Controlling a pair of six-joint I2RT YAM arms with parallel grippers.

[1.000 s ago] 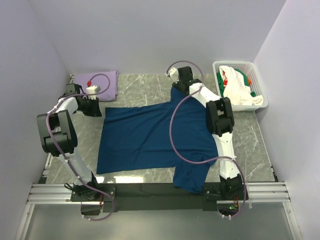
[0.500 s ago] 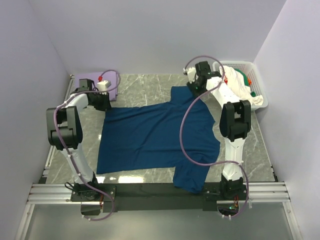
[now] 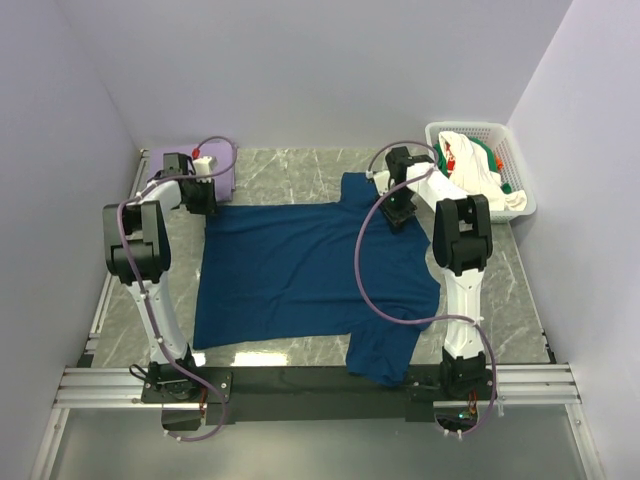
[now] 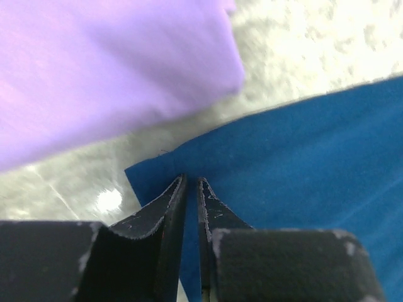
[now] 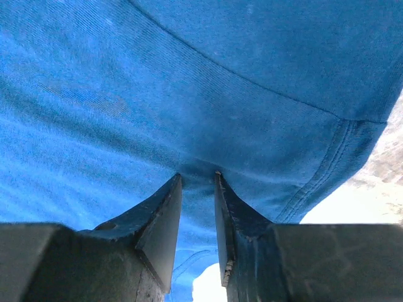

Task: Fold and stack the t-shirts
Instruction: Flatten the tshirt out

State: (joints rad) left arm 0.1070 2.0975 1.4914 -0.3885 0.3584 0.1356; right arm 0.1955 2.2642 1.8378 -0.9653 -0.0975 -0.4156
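A dark navy-blue t-shirt (image 3: 300,270) lies spread flat on the marble table, one sleeve hanging over the near edge. My left gripper (image 3: 207,207) is shut on its far left corner; the wrist view shows the cloth (image 4: 302,151) pinched between the narrow jaws (image 4: 192,182). My right gripper (image 3: 398,215) is at the shirt's far right, beside the far sleeve, and is part open over the blue cloth (image 5: 189,82). A folded pale lavender t-shirt (image 3: 225,178) lies at the far left corner, just behind the left gripper, and shows in the left wrist view (image 4: 107,69).
A white lattice basket (image 3: 500,212) stands at the far right with a white t-shirt (image 3: 470,178) and a green one (image 3: 497,160) with red-orange bits in it. Purple walls close in the table on three sides. The right arm's cable loops above the shirt.
My left gripper moved right and toward the back, to beside the lavender shirt. My right gripper swung right, then came down. The navy shirt's far edge now runs straight between them.
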